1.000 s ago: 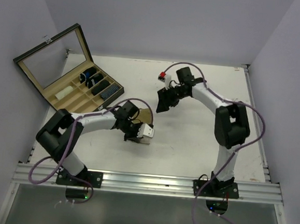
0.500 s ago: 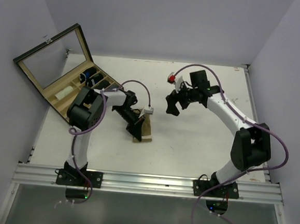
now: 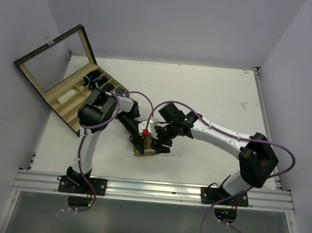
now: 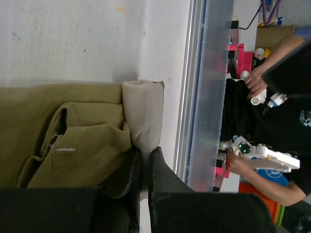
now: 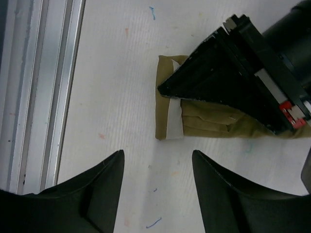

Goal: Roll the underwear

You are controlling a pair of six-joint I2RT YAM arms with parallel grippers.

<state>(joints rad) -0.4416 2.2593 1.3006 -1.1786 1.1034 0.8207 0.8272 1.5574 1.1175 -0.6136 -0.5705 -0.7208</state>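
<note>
Overhead first: finds the underwear (image 3: 149,151) as a small olive bundle on the white table (image 3: 212,94), near the front edge and between the two arms. Shows the left gripper (image 3: 142,142) down on the bundle and the right gripper (image 3: 162,144) just beside it on the other side. Leaves the open compartment box (image 3: 57,75) well apart at the far left.

Next, from the left wrist: looks along jaws closed to a thin slit and pressed into the olive cloth, seemingly pinching a fold where a cream band (image 4: 143,114) meets the outer layers. Reveals several layers folded over one another, loose and not yet a tight roll.

Then, from the right wrist: shows fingers (image 5: 104,194) spread wide with nothing between them, hovering over bare table just short of the bundle's cream-edged end. Places the left gripper lying across the top of the cloth, its tip near that same end.

Judged as early in the roll: folded narrow, with the turning barely begun. Calls next for lowering the right gripper onto the free end, closing on the edge there, and turning the cloth over itself while the left holds the layers pinned. Needs care not to strike the left fingers, nor to drag the whole bundle along the table instead of rolling it.
</note>
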